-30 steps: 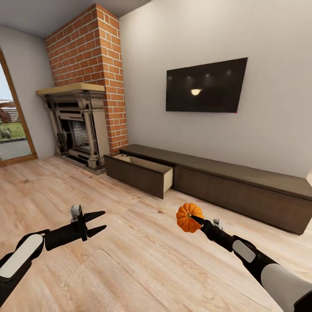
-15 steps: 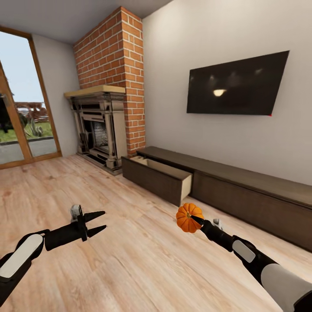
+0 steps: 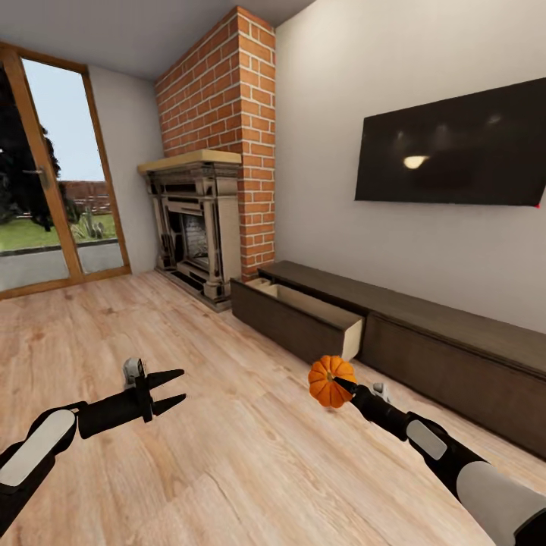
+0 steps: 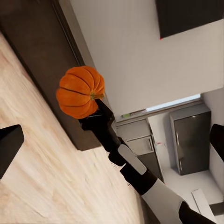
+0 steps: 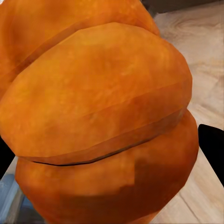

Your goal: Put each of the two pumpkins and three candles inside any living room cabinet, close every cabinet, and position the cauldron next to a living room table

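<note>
My right gripper [image 3: 340, 385] is shut on a ribbed orange pumpkin [image 3: 329, 381], held above the wood floor in the head view; the left wrist view shows the same pumpkin [image 4: 80, 91] on the arm's tip, and it bulks close in the right wrist view as the pumpkin [image 5: 102, 116]. My left gripper [image 3: 173, 387] hangs open and empty at the lower left. The long dark-brown cabinet [image 3: 455, 345] runs along the wall under the TV. Its leftmost drawer [image 3: 299, 322] stands pulled out, showing a pale inside. The second pumpkin, candles, cauldron and table are out of view.
A brick chimney with a fireplace [image 3: 199, 227] stands left of the cabinet. A glass door [image 3: 53, 197] opens onto a garden at the far left. A black TV [image 3: 455, 148] hangs on the wall. Wood floor [image 3: 227, 455] lies between me and the cabinet.
The whole view has swung left and drawn nearer: fireplace, cabinet and TV slid right and the glass door came further into sight. Both arms keep their pose, the pumpkin still gripped.
</note>
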Available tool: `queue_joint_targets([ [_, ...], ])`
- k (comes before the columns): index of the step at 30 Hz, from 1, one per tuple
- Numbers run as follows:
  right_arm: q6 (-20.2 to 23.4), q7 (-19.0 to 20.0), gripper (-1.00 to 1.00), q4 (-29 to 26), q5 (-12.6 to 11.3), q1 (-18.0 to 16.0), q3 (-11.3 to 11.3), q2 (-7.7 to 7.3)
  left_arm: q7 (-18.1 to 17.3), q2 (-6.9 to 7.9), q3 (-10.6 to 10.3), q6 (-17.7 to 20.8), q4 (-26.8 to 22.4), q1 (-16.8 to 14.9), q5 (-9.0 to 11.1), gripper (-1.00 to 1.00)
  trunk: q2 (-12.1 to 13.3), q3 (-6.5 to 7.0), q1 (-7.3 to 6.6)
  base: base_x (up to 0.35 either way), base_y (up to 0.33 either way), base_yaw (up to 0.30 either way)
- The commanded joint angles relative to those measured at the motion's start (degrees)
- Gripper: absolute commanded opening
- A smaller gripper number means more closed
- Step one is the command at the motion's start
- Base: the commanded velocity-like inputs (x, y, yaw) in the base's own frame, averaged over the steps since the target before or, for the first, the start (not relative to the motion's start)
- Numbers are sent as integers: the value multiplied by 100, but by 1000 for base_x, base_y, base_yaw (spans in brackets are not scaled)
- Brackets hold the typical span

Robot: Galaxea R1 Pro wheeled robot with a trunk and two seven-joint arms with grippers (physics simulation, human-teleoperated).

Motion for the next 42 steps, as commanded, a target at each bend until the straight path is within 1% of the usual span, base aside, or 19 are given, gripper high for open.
queue_joint_targets([
  [1,43,-4,-100,-7,-82,-5,4,-5,-32,4,-13,9,7,-7,-7,100,-3,-2,2,332,0,264],
  [22,52,0,-100,11,-80,-5,4,-5,-32,5,-13,9,15,-7,4,100,-3,79,2,332,0,268],
  [28,58,-45,-100,9,-74,-5,4,-5,-34,92,-14,9,15,-7,27,100,-3,102,2,332,0,263],
  [34,54,-400,-100,-21,-66,-5,4,-5,-34,98,-13,9,15,-7,28,100,-3,104,2,331,0,81],
  [42,60,-455,-100,-27,-65,-5,4,-5,-35,101,-14,9,15,-7,26,100,-3,40,2,324,0,17],
])
